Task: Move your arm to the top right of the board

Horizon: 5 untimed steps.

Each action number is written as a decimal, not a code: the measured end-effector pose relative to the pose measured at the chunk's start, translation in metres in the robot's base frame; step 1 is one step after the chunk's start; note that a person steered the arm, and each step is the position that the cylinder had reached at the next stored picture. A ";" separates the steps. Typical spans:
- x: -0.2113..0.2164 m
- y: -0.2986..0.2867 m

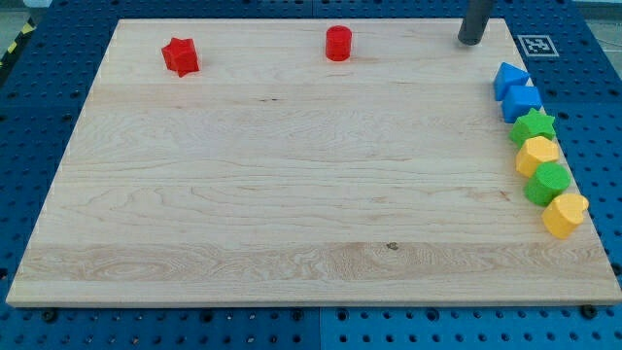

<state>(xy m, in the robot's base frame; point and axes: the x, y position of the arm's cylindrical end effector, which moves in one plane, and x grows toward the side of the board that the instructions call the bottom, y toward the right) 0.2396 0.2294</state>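
My tip [470,41] is the lower end of a dark rod that enters from the view's top. It rests on the wooden board [292,194] near its top right corner. It touches no block. The nearest block is a blue one [509,78], below and to the right of the tip. A red cylinder [337,44] stands to the tip's left along the top edge. A red star [181,55] lies at the top left.
A column of blocks runs down the board's right edge: two blue blocks, the second [522,101], a green star [534,126], a yellow block [536,154], a green cylinder [548,183] and a yellow heart [564,214]. A marker tag [536,45] lies off the top right corner.
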 end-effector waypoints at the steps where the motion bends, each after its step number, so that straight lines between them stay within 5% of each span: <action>1: -0.004 0.000; 5: -0.014 0.000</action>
<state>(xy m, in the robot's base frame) 0.2256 0.2294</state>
